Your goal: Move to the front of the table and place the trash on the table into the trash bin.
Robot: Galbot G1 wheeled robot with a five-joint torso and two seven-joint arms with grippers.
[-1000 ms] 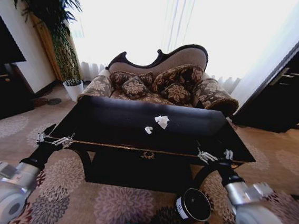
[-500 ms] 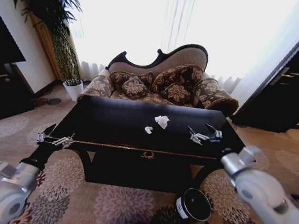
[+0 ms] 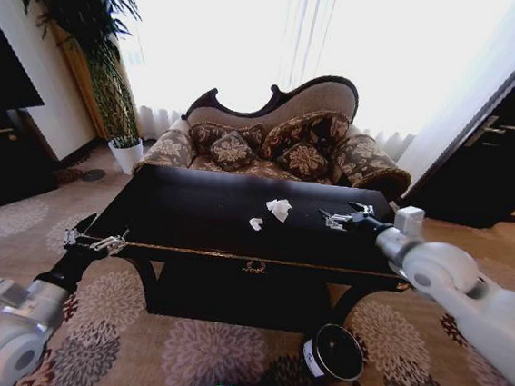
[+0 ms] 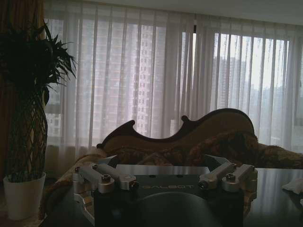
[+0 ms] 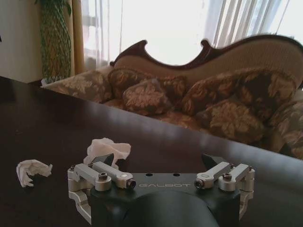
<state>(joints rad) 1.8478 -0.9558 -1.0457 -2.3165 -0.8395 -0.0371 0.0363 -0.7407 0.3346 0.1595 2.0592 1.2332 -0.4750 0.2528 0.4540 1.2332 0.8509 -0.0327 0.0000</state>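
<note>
I'm swinging the right gripper [image 3: 337, 219] up from the front edge and out over the table [image 3: 191, 223], fingers spread wide and empty, closing on the crumpled tissue [image 3: 279, 209]. The left gripper [image 3: 96, 242] is idling open at the near-left corner. I'm not seeing any dark wrapper; the trash bin [image 3: 333, 353] is waiting on the floor.

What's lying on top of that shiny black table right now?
On the table lie a crumpled white tissue and a smaller white scrap. The right gripper hovers open over the top beside them. No other trash is visible; the arm hides the table's right end.
</note>
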